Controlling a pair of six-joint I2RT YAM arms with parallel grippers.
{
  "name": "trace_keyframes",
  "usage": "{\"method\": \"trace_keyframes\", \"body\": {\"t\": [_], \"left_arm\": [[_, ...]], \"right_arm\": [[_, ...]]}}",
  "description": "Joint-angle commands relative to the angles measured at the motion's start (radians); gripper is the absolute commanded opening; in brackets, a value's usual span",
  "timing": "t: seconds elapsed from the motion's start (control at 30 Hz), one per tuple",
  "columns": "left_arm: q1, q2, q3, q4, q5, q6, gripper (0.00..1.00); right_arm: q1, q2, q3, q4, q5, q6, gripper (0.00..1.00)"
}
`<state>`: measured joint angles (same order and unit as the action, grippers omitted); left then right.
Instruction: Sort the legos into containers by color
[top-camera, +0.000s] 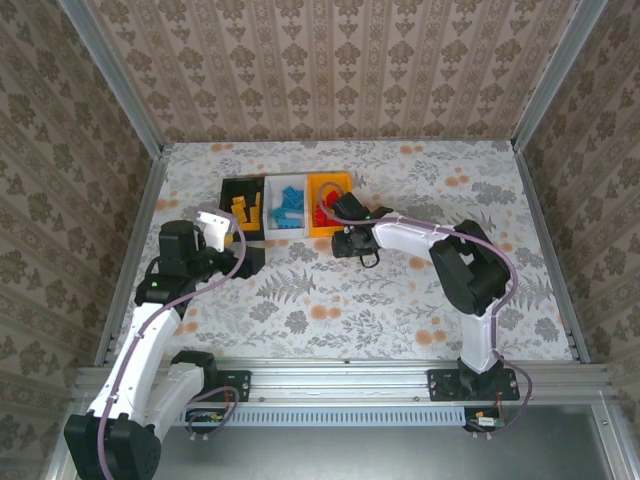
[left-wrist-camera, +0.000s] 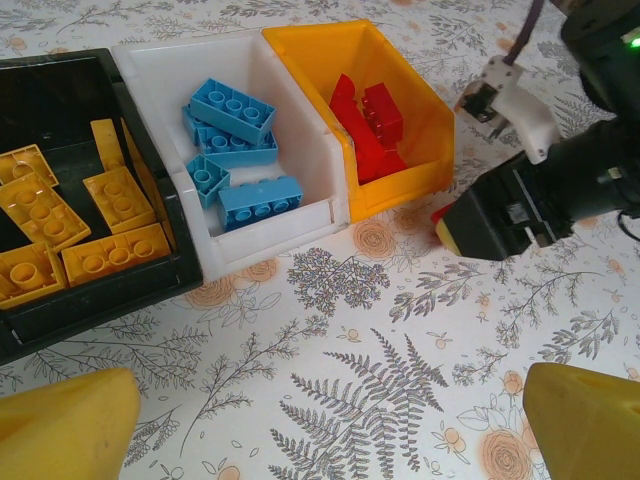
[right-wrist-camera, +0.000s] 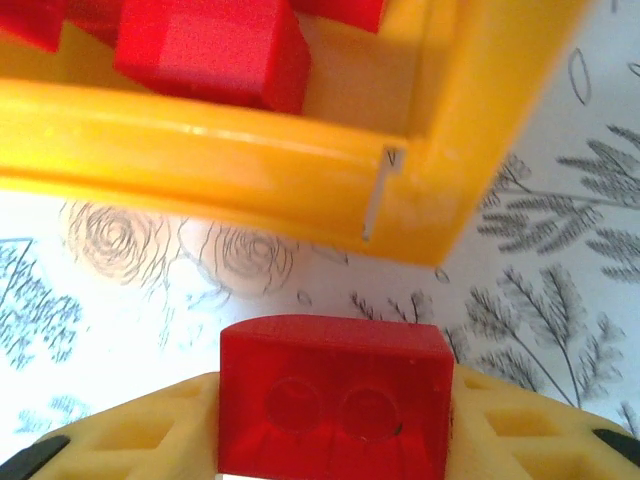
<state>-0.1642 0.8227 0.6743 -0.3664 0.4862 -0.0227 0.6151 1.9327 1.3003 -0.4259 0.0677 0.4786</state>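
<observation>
My right gripper (right-wrist-camera: 335, 445) is clamped on a red lego (right-wrist-camera: 335, 385), held just outside a corner of the orange-yellow bin (left-wrist-camera: 425, 135), in which other red legos (left-wrist-camera: 372, 120) lie. My left gripper (left-wrist-camera: 320, 425) is spread wide above the table (left-wrist-camera: 330, 340), short of the black bin's front wall.

a fern-and-flower patterned table (top-camera: 400, 300) carries three bins touching in a row toward 12 o'clock: the black bin (top-camera: 243, 181) at 9 o'clock of the white bin (top-camera: 287, 178), the orange-yellow bin (top-camera: 330, 177) at its 3 o'clock.
</observation>
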Motion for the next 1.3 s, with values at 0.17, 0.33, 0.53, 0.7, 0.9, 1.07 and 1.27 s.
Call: {"method": "trace_keyframes", "body": {"t": [0.17, 0.33, 0.53, 0.7, 0.9, 1.07, 1.27], "left_arm": [[-0.008, -0.002, 0.005, 0.004, 0.018, 0.001, 1.0], [-0.008, -0.005, 0.005, 0.002, 0.018, 0.0, 1.0], [-0.01, -0.007, 0.004, 0.002, 0.022, 0.001, 1.0], [-0.013, -0.005, 0.001, 0.007, 0.03, 0.003, 1.0], [-0.015, -0.005, 0.001, 0.008, 0.033, 0.006, 1.0], [-0.017, 0.0, -0.001, 0.012, 0.041, 0.009, 1.0], [-0.017, 0.011, -0.002, 0.02, 0.054, 0.007, 1.0]], "right_arm": [[-0.028, -0.247, -0.027, 0.016, -0.135, 0.032, 0.46], [-0.047, -0.289, 0.026, 0.022, -0.219, 0.062, 0.46], [-0.057, -0.242, 0.151, -0.01, -0.247, 0.039, 0.46], [-0.081, -0.146, 0.256, -0.024, -0.265, 0.022, 0.46], [-0.111, 0.003, 0.391, -0.039, -0.295, 0.02, 0.47], [-0.129, 0.12, 0.511, -0.059, -0.317, 0.026, 0.47], [-0.142, 0.234, 0.612, -0.073, -0.335, 0.037, 0.47]]}}
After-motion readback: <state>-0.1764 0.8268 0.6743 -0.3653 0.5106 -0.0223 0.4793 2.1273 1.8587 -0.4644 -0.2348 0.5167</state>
